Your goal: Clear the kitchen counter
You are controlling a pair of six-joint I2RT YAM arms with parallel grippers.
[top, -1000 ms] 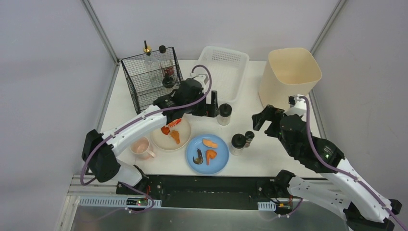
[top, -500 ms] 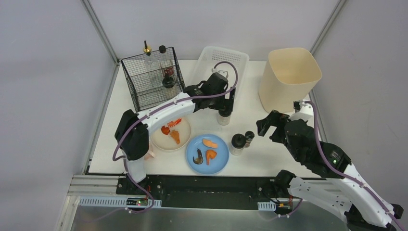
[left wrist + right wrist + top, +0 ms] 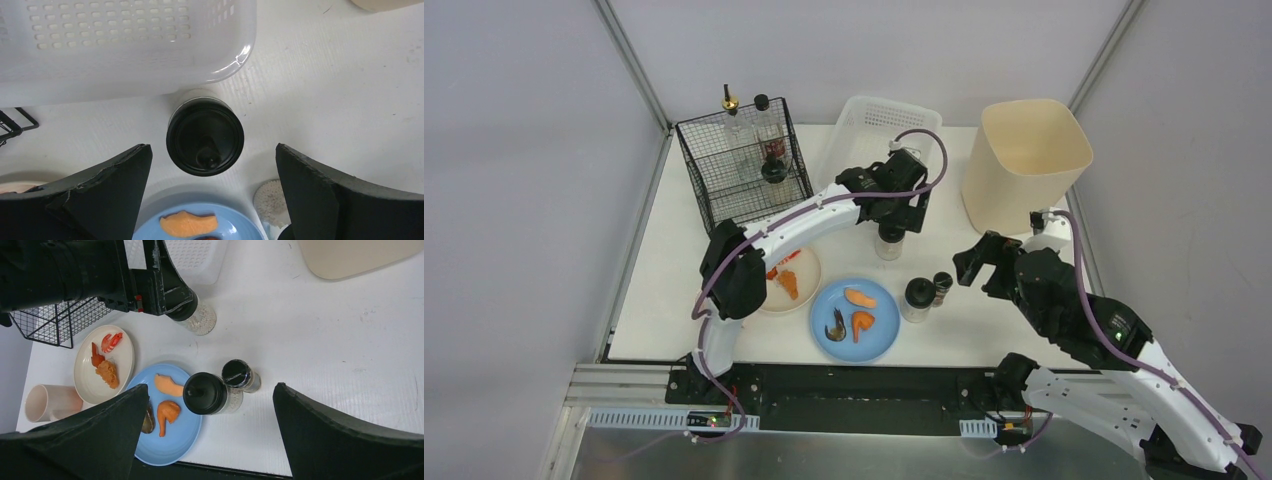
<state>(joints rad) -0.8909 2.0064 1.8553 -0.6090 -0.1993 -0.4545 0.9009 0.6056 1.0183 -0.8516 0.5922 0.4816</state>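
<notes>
top external view is showing the white kitchen counter (image 3: 674, 250) filling the middle of the frame, running from the arm bases at the bottom up to the back corner and carrying everything else. the left claw (image 3: 890, 222) is hanging over a spice jar (image 3: 888, 245) that is standing upright just in front of the white plastic basket (image 3: 886, 120). the left wrist view is showing this claw spread wide, one black tip on each side of the jar's black lid, with a clear gap on both sides and nothing pinched. how far down past the lid the tips are reaching is hard to tell. the right claw (image 3: 984, 262) is hovering over bare counter in front of the beige bin (image 3: 1027, 150), and the right wrist view is showing it spread wide too, gripping nothing. a large jar (image 3: 206, 393) and a small jar (image 3: 241, 376), both dark-capped, are standing close together just right of a blue plate (image 3: 874, 345), which is holding orange pieces and one dark piece. a cream plate (image 3: 92, 387) with red and orange bits is sitting just left of it, and a pale cup (image 3: 50, 402) is standing beside that. a black wire basket (image 3: 724, 185) with bottles (image 3: 770, 140) in it is standing at the back left, near the white one.
</notes>
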